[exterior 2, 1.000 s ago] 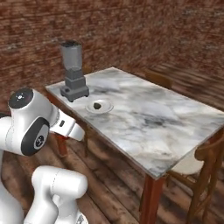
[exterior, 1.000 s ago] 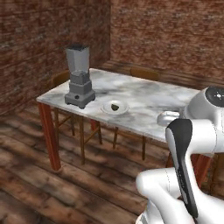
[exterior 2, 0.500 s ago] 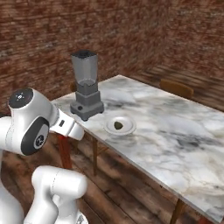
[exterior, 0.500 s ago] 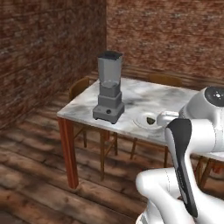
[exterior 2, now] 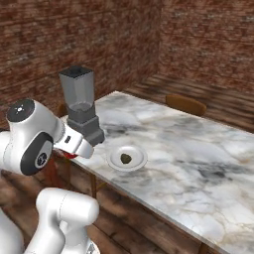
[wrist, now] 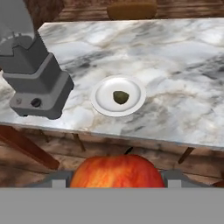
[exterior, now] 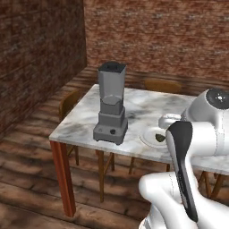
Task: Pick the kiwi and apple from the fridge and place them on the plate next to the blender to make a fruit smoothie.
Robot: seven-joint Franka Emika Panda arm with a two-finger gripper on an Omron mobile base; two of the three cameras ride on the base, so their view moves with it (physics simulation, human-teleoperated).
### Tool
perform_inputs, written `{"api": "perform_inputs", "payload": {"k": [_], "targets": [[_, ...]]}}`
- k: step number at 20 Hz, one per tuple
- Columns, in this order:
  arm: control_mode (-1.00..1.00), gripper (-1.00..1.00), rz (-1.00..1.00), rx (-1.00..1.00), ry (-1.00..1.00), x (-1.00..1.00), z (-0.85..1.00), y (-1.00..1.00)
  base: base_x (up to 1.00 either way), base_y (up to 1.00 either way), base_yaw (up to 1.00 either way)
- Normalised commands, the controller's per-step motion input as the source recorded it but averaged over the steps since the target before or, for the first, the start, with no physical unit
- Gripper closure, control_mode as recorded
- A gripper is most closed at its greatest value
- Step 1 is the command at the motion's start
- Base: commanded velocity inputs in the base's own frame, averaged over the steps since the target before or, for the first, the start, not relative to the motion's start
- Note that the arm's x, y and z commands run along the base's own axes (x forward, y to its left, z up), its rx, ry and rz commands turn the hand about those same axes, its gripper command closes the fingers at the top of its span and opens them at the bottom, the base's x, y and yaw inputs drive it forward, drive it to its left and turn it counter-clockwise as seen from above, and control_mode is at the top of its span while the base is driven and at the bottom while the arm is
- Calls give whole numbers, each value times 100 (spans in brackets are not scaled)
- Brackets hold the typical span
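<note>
Glossy white rounded arm (exterior: 210,129) with dark grey joint caps and a black panel.

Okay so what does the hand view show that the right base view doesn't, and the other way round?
Hand view alone: the upper part of the red apple held in the gripper, and the blender's buttons. Right base view alone: the brick walls and the top of the blender jar. Both: the kiwi on the white plate, beside the blender on the marble table.

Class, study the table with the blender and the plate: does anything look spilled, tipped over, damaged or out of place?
Nothing stands out. The blender stands upright on the marble table, the plate lies flat beside it, and the kiwi sits on the plate. The gripper holds the apple, short of the table.
</note>
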Motion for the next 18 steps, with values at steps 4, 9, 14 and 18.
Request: {"api": "perform_inputs", "payload": {"k": [4,9,14,18], "targets": [[100,100,0,0,0,0,0,0,35,-41,-16],[-100,100,-2,0,1,13,-5,-3,29,-7,-10],[-100,100,-7,0,18,96,-37,-11,0,0,0],[-100,100,-1,0,20,98,-63,0,0,0,0]]}}
